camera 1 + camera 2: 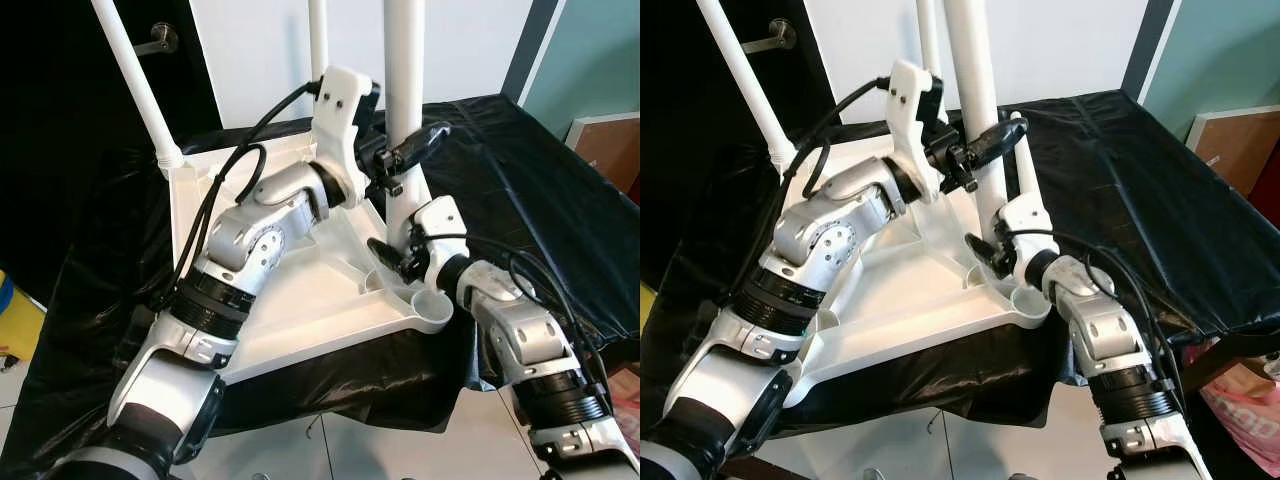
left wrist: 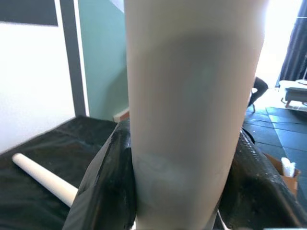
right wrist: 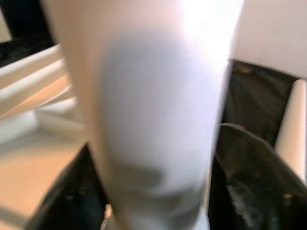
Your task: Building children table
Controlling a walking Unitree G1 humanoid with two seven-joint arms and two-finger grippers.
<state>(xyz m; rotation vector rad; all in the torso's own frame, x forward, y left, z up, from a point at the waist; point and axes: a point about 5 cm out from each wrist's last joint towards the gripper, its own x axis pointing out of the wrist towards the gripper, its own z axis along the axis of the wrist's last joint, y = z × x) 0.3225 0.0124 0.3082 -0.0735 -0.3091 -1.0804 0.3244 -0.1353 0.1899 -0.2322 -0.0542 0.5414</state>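
A white children's table top (image 1: 300, 310) lies upside down on a black-covered table. A thick white leg (image 1: 403, 80) stands upright near its right corner. My left gripper (image 1: 405, 150) is shut on this leg partway up; in the left wrist view the leg (image 2: 192, 110) sits between the black fingers (image 2: 103, 191). My right gripper (image 1: 395, 250) is shut on the same leg low down, just above the top, and its wrist view shows the leg (image 3: 153, 120) close up. Two more legs, one at the back left (image 1: 135, 80) and one at the back (image 1: 318, 35), stand in the top.
An open round socket (image 1: 432, 300) sits at the top's near right corner. A loose white leg (image 2: 45, 177) lies on the black cloth (image 1: 530, 170). A brown board (image 1: 612, 150) leans at the far right. White floor tiles (image 1: 350, 450) lie in front.
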